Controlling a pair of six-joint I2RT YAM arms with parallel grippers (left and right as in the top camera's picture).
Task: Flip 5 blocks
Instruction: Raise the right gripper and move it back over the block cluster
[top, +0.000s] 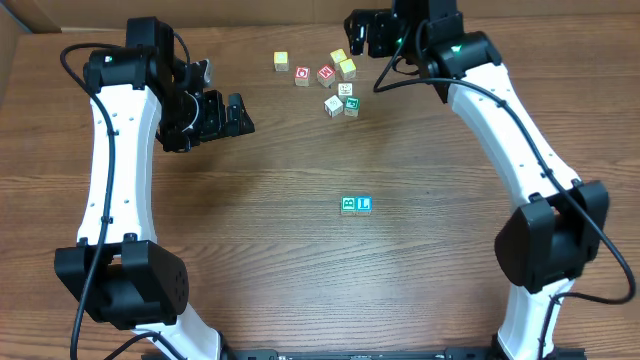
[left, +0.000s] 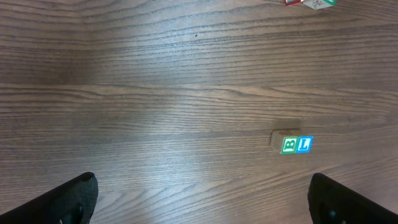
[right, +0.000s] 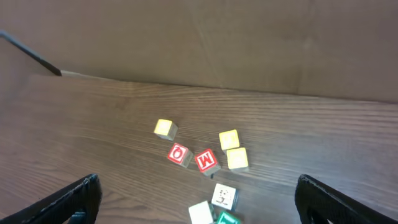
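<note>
Both the left fingers and the right fingers are spread wide and hold nothing. Three small white and green printed-symbol cubes lie close together at 12 o'clock on the brown wood-grain counter, and a touching teal-and-blue lettered pair lies at centre; each probably needs a narrowed, single-cube grasp. Plain yellow cubes and red-faced cubes crowd the cluster from 10 to 12 o'clock.

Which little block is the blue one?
The L block, in the pair sitting apart from the others. Only its letter face is blue; the B block right beside it is green.
</note>
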